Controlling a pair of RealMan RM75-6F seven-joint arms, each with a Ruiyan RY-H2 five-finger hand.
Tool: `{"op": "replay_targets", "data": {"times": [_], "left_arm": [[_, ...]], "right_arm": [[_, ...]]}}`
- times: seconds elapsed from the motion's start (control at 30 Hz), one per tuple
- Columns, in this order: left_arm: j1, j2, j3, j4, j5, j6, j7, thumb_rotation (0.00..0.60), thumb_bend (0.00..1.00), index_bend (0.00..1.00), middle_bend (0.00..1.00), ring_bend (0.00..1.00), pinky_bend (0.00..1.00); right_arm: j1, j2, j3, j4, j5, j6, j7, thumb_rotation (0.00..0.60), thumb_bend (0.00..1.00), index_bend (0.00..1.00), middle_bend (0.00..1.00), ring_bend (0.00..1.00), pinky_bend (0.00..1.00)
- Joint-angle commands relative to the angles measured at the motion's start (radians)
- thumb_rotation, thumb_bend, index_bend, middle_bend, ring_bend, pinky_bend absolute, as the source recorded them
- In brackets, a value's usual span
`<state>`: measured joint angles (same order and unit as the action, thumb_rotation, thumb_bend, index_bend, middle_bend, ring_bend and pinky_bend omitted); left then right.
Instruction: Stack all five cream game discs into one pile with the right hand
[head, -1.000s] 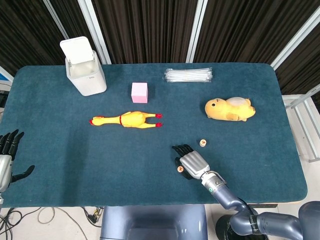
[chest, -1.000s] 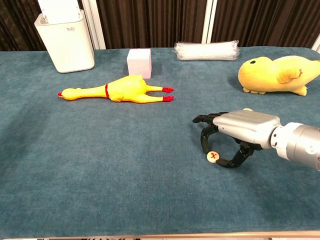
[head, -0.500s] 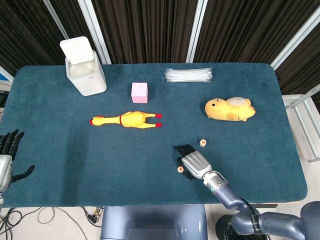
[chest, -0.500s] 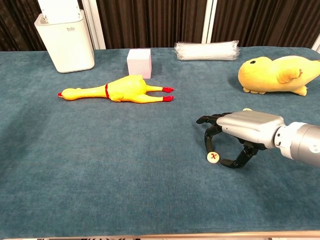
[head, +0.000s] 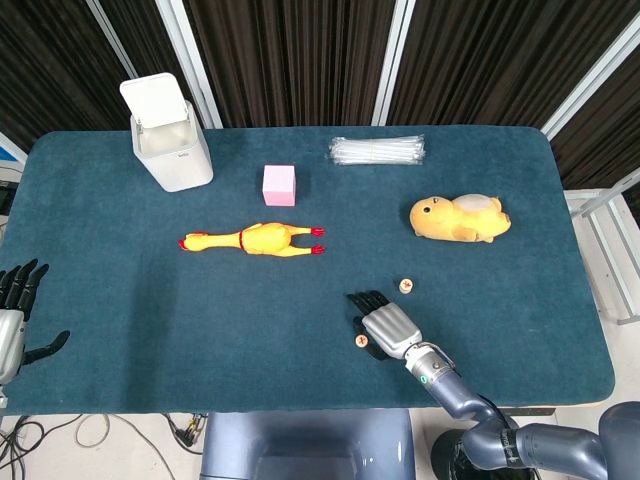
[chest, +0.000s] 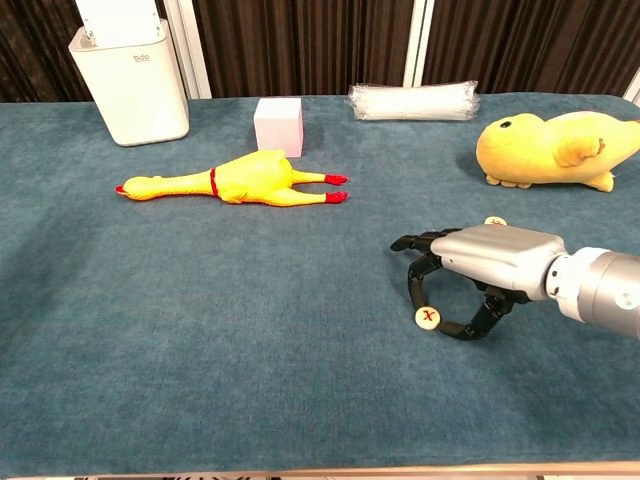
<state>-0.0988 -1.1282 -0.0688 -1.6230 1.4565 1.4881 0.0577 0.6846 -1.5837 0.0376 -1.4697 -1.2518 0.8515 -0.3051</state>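
The right hand (chest: 478, 275) sits low over the dark teal felt table (head: 120, 300), palm down, dark fingers curled toward the cloth. A small round cream game disc with a red X on its face (chest: 428, 318) stands pinched between the thumb and fingertips, its marked face turned toward the chest camera; from the head view the same disc (head: 361, 340) peeks out at the hand's left edge. Whether its lower rim touches the felt is hard to say from here. A second cream disc (head: 406, 285) lies flat on the table just beyond the hand, apart from it, nearer the yellow plush animal toy (head: 458, 218).

Over on the far side, the left hand (head: 15, 310) hovers above the table's edge, fingers spread, holding nothing.

Farther back lie a yellow rubber chicken (head: 255, 240), a pink cube (head: 279, 185), a white lidded bin (head: 168, 133) and a bundle of clear plastic straws (head: 378, 150).
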Motion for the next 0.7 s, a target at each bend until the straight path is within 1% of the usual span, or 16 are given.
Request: {"op": "replay_targets", "data": {"times": [0.03,0.53,0.7], "left_arm": [[0.001,0.001,0.000,0.000,0.002,0.001,-0.002,0.600,0.17,0.06,0.00,0.00,0.05],[0.001,0.001,0.000,0.001,0.003,0.003,-0.001,0.600,0.17,0.06,0.00,0.00,0.05],[0.001,0.001,0.000,0.000,0.003,0.004,-0.002,0.600,0.17,0.06,0.00,0.00,0.05]], "right_arm": [[0.000,0.000,0.000,-0.001,-0.002,0.001,0.003,0.600,0.43,0.49,0.00,0.00,0.09],[0.003,0.046,0.018,-0.038,0.008,0.001,0.019,0.600,0.43,0.50,0.00,0.00,0.09],[0.010,0.081,0.044,-0.060,0.033,-0.006,0.039,0.600,0.43,0.50,0.00,0.00,0.09]]}}
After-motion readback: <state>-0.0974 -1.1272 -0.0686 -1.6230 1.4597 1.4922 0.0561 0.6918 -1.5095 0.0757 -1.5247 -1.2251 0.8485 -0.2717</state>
